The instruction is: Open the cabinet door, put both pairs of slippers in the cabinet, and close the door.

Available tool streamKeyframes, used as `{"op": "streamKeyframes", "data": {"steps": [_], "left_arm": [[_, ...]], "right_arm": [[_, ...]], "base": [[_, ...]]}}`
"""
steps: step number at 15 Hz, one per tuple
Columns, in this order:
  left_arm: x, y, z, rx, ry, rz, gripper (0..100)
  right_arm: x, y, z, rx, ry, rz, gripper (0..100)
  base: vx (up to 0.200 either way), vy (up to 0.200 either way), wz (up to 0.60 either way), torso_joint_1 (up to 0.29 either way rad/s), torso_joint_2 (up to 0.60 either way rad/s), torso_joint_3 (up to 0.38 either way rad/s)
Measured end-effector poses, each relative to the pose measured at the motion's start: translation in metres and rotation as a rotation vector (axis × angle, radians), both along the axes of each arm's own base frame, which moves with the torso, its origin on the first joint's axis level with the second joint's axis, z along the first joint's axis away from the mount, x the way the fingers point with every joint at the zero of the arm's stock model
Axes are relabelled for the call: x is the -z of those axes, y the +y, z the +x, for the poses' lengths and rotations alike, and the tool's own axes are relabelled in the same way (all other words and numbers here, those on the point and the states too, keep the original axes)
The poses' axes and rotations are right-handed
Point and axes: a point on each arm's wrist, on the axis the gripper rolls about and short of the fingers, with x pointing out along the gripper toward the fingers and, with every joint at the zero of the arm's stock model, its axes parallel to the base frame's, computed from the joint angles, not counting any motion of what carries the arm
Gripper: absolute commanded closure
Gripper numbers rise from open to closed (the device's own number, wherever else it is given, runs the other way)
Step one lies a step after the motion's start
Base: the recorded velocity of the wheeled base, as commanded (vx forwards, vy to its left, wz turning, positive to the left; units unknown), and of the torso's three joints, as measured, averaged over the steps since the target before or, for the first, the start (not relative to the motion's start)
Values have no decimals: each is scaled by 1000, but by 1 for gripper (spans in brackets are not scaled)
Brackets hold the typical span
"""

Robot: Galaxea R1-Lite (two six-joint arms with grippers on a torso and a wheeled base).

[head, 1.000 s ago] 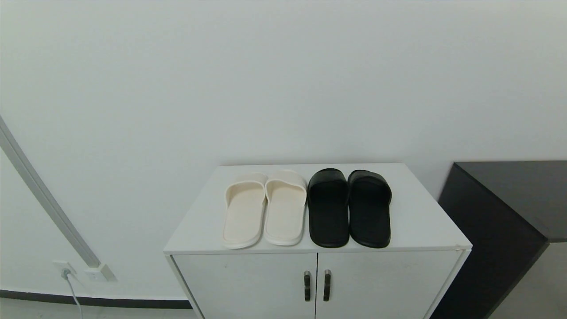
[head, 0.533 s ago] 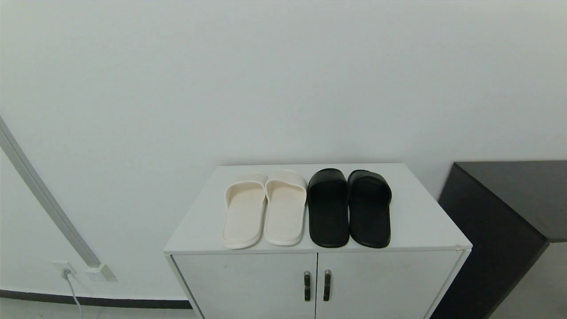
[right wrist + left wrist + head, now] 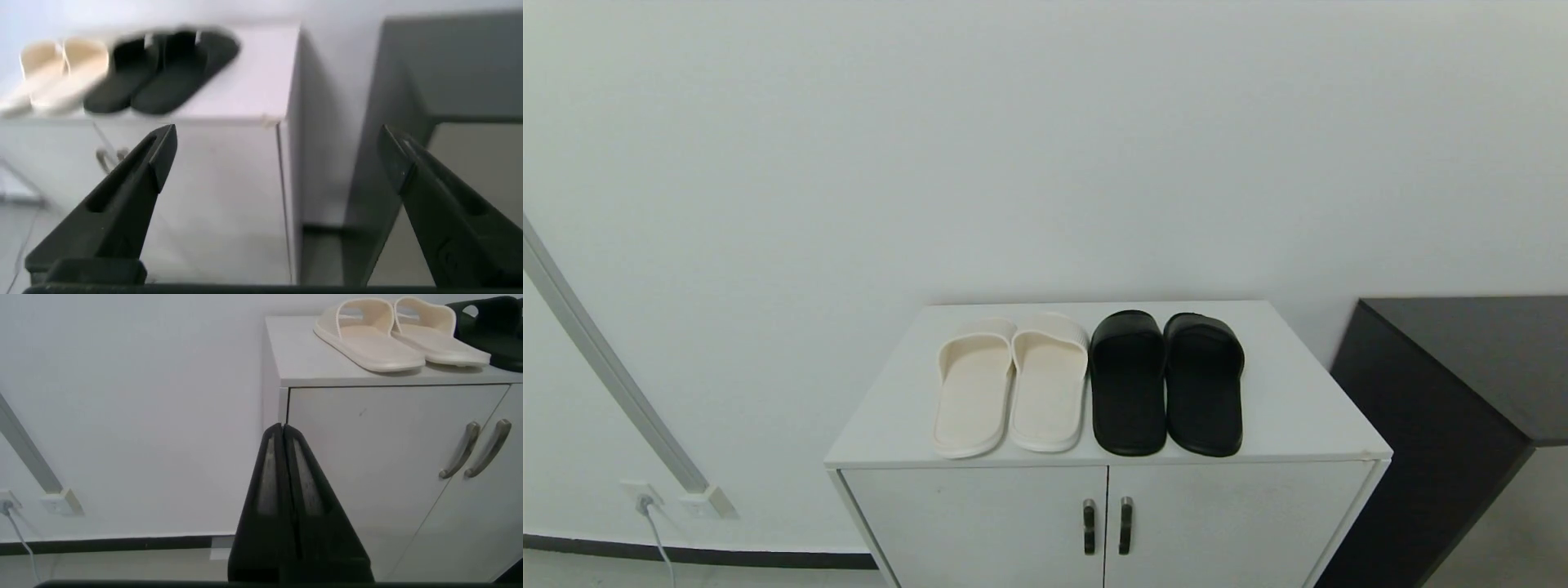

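Both pairs sit side by side on top of the white cabinet (image 3: 1290, 408). The cream slippers (image 3: 1010, 384) are on the left, with the black slippers (image 3: 1168, 382) just beside them on the right. Below them the two doors (image 3: 980, 523) are closed, their handles (image 3: 1089, 527) close together at the middle. The left hand (image 3: 283, 429), its fingers pressed together, hangs low off the cabinet's left front corner, well apart from the slippers. The right hand (image 3: 278, 135), spread wide, is in front of the cabinet's right side, lower than the black pair.
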Motion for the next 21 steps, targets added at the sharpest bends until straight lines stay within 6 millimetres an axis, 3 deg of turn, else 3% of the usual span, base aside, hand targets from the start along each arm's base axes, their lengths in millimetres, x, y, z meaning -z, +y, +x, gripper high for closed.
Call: {"op": "streamKeyframes", "data": {"steps": [5, 10, 14, 21], "left_arm": [[0, 0, 0, -1, 1, 0, 100], [0, 0, 0, 5, 1, 1, 100], [0, 0, 0, 11, 3, 1, 100], [0, 0, 0, 12, 3, 2, 100]], "right_arm": [[-4, 19, 72, -88, 127, -1, 0], [-29, 80, 132, -126, 169, 66, 0], [-39, 128, 158, -109, 160, 30, 0], [-31, 219, 192, -29, 120, -31, 0]], "base": [[0, 0, 0, 0, 0, 0], [0, 0, 0, 0, 0, 0], [0, 0, 0, 0, 0, 0], [0, 0, 0, 0, 0, 0]]}}
